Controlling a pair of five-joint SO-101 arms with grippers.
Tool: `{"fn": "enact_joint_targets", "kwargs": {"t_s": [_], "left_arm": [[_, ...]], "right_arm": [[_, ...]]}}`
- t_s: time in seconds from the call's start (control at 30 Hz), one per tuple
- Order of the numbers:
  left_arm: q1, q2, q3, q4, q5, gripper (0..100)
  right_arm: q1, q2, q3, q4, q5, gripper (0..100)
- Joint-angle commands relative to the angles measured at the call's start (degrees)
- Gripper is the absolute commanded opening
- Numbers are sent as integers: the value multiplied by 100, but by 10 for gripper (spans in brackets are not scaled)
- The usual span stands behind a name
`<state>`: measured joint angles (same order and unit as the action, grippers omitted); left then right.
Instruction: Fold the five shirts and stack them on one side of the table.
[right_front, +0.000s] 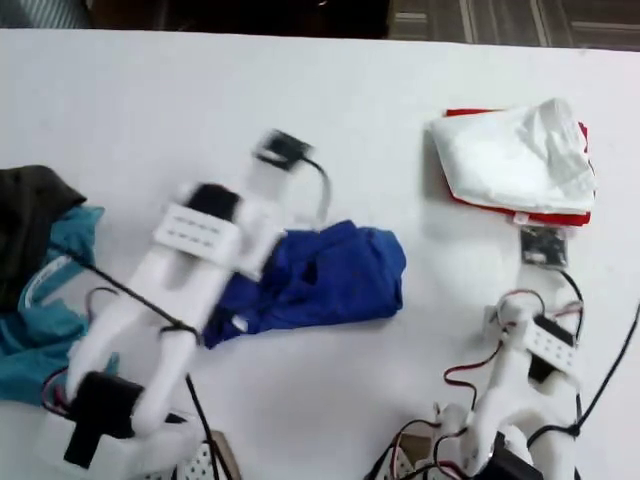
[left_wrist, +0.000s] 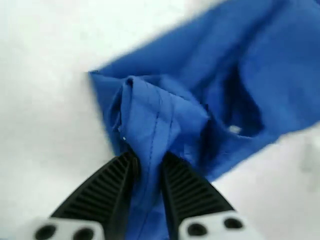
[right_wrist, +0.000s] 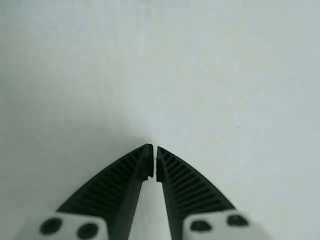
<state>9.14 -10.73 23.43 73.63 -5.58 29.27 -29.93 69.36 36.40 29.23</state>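
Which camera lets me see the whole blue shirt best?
The high view: the blue shirt lies crumpled mid-table there, with nearly all of it visible. The left wrist view gives a close-up of one fold pinched in the left gripper. The right wrist view faces bare table.

Lots buried, cropped or fuzzy here

In the high view the left arm (right_front: 200, 250) is a blurry smear lying over one end of the blue shirt (right_front: 330, 275), so the pinched bit is covered there. From the left wrist the shirt looks soft and fuzzy and runs out of frame, and you can't tell how much cloth sits between the left gripper (left_wrist: 147, 162) fingers. The red shirt (right_front: 555, 216) is mostly buried under the white shirt (right_front: 515, 155), with just a rim peeking out. The teal shirt (right_front: 40, 330) and dark shirt (right_front: 25, 215) get chopped by the high view's left edge, and I can't tell which lies on which. The right arm (right_front: 520, 380) base is cut off at the bottom edge.
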Motion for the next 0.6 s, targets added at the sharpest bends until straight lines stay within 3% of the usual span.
{"fn": "enact_joint_targets", "kwargs": {"t_s": [0.0,0.2,0.4,0.57], "left_arm": [[-914,-237,-681,343,35,27],[-1635,-237,-1068,677,-510,27],[-2040,-193,-1130,624,-510,27],[-2321,-185,-1068,387,-475,27]], "right_arm": [[-831,-207,-976,1209,-149,19],[-3152,-145,-2620,2791,-598,19],[-5367,-145,-2804,2905,-1020,19],[-6290,-75,-2760,2633,-1319,19]]}}
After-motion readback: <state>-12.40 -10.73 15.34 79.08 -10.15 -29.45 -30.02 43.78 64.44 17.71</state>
